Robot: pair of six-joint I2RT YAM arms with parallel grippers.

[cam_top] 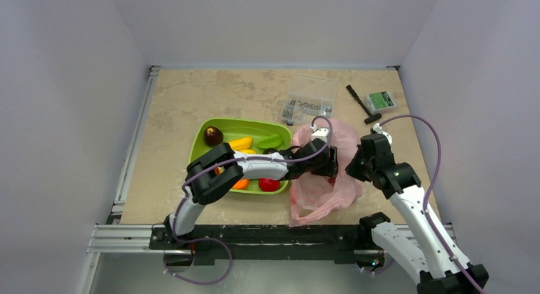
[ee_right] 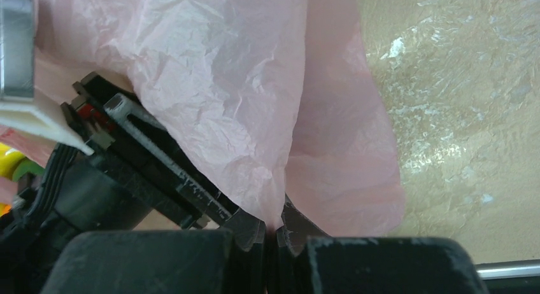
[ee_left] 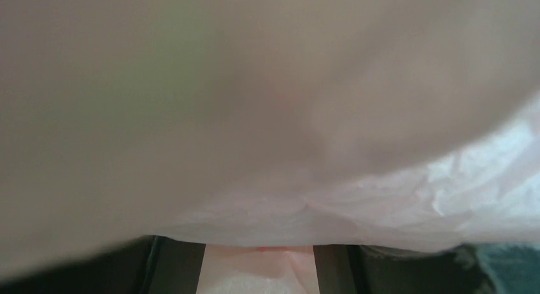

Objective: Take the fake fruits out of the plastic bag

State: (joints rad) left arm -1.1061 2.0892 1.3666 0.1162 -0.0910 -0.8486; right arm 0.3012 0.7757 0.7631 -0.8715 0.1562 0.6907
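The pink plastic bag (cam_top: 325,192) lies crumpled right of the green tray (cam_top: 198,155). My left gripper (cam_top: 326,161) reaches across the tray into the bag's mouth. In the left wrist view the bag's film (ee_left: 382,198) covers almost everything. The left gripper (ee_left: 260,268) has its fingers apart, with only pink film and a sliver of red between them. My right gripper (cam_top: 354,165) is shut on the bag's right edge, the film (ee_right: 223,71) pinched between its jaws (ee_right: 275,235). A dark red fruit (cam_top: 213,136), a yellow one (cam_top: 241,142) and a green one (cam_top: 269,141) lie in the tray. A red fruit in the bag shows through the film.
A red fruit (cam_top: 269,184) and an orange one (cam_top: 241,183) lie at the tray's front. A clear parts box (cam_top: 310,98), a black tool (cam_top: 362,104) and a small green box (cam_top: 382,101) sit at the back right. The table's front rail runs just below the bag.
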